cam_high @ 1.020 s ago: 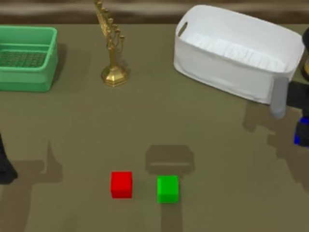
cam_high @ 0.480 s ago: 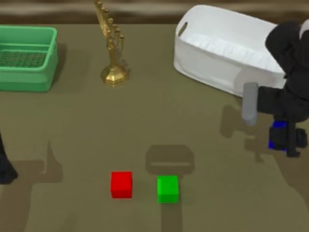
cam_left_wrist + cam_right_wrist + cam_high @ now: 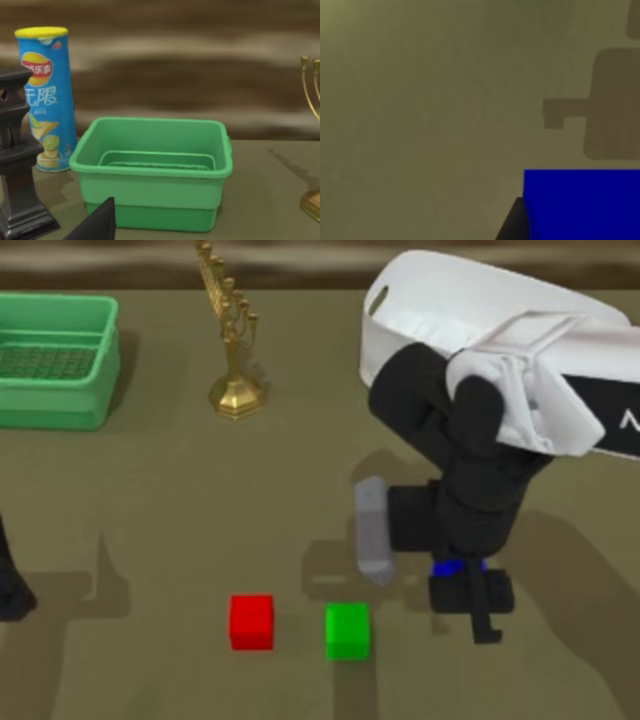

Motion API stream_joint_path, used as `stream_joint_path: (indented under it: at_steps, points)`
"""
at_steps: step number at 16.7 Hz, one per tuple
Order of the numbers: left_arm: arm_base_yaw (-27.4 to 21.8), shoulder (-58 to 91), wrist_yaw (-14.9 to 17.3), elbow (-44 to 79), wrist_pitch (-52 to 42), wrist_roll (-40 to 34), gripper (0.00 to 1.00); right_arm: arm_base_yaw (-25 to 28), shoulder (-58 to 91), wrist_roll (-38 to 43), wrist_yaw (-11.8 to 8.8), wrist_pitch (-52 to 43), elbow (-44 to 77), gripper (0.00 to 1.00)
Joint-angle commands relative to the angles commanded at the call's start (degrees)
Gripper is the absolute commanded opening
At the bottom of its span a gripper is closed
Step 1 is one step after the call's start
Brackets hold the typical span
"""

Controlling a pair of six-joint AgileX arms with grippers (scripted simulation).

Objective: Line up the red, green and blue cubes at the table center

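A: Since the earlier frame, your right gripper (image 3: 470, 602) is carrying the blue cube (image 3: 458, 568), clamped, from the counter's (image 3: 150, 500) right edge toward centre.

B: You are lowering it just right of the green cube (image 3: 347, 630), matching the red cube's (image 3: 251, 621) spacing. Left arm is sitting parked.

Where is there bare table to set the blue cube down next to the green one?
Bare table lies right of the green cube, under the right gripper holding the blue cube. The gap between the red cube and green is narrow.
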Motion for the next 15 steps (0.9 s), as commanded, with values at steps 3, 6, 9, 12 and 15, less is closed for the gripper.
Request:
stream_joint_path:
  at_steps: [3, 6, 9, 12, 15]
  points:
    - [0.00, 0.00, 0.00, 0.00, 0.00, 0.00, 1.00, 1.16, -0.23, 0.72, 0.02, -0.10, 0.10, 0.00]
    - [0.00, 0.00, 0.00, 0.00, 0.00, 0.00, 1.00, 0.97, 0.10, 0.74, -0.02, 0.12, -0.18, 0.00]
    - [0.00, 0.00, 0.00, 0.00, 0.00, 0.00, 1.00, 1.12, 1.50, 0.63, -0.04, 4.09, -2.67, 0.00]
    - [0.00, 0.00, 0.00, 0.00, 0.00, 0.00, 1.00, 1.02, 3.88, 0.79, 0.00, 10.96, -6.59, 0.00]
    - [0.00, 0.00, 0.00, 0.00, 0.00, 0.00, 1.00, 1.09, 5.52, 0.76, 0.05, 14.87, -9.10, 0.00]
